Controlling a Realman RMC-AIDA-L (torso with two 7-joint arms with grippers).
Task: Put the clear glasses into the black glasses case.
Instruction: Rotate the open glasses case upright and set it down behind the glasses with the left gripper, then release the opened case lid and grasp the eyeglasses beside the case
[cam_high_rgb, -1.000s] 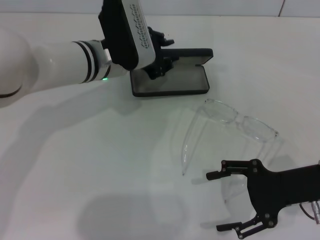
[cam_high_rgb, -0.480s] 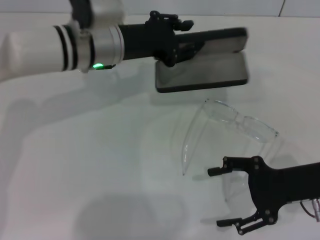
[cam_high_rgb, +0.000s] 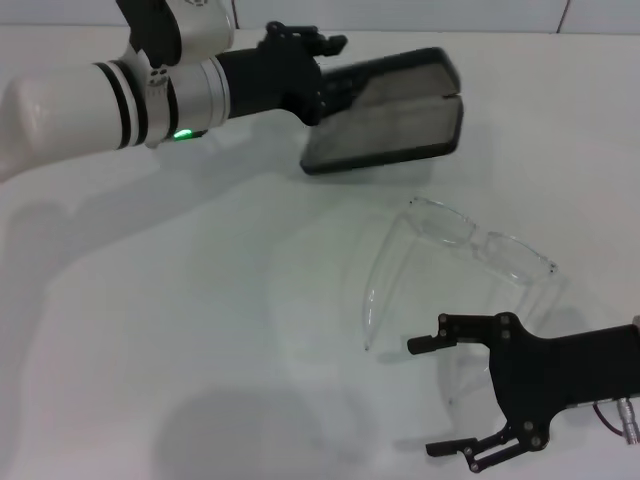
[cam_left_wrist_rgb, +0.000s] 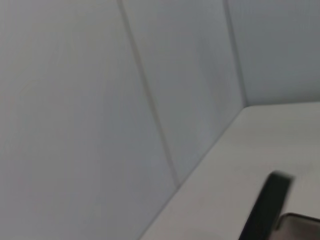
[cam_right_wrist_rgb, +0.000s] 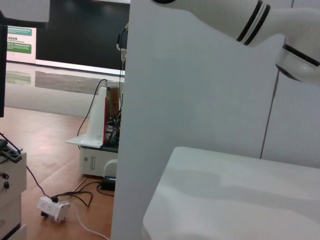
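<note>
The clear glasses (cam_high_rgb: 470, 240) lie on the white table (cam_high_rgb: 200, 330), right of centre, temple arms pointing toward me. The black glasses case (cam_high_rgb: 385, 115) is open, grey lining showing, and tilted at the back. My left gripper (cam_high_rgb: 335, 92) is part open at its left end. An edge of the black glasses case (cam_left_wrist_rgb: 272, 205) shows in the left wrist view. My right gripper (cam_high_rgb: 438, 397) is open low at the front right, and one clear temple arm (cam_high_rgb: 447, 378) runs between its fingers. The right wrist view shows no glasses.
White wall panels (cam_left_wrist_rgb: 100, 100) stand behind the table. In the right wrist view my left arm (cam_right_wrist_rgb: 240, 20) crosses above the table (cam_right_wrist_rgb: 225, 200), and a floor with cables and a power strip (cam_right_wrist_rgb: 52, 207) lies beyond the table's side.
The left gripper has lifted the case at the back centre and tipped it up at an angle. The right gripper has barely moved. The glasses have not moved.
</note>
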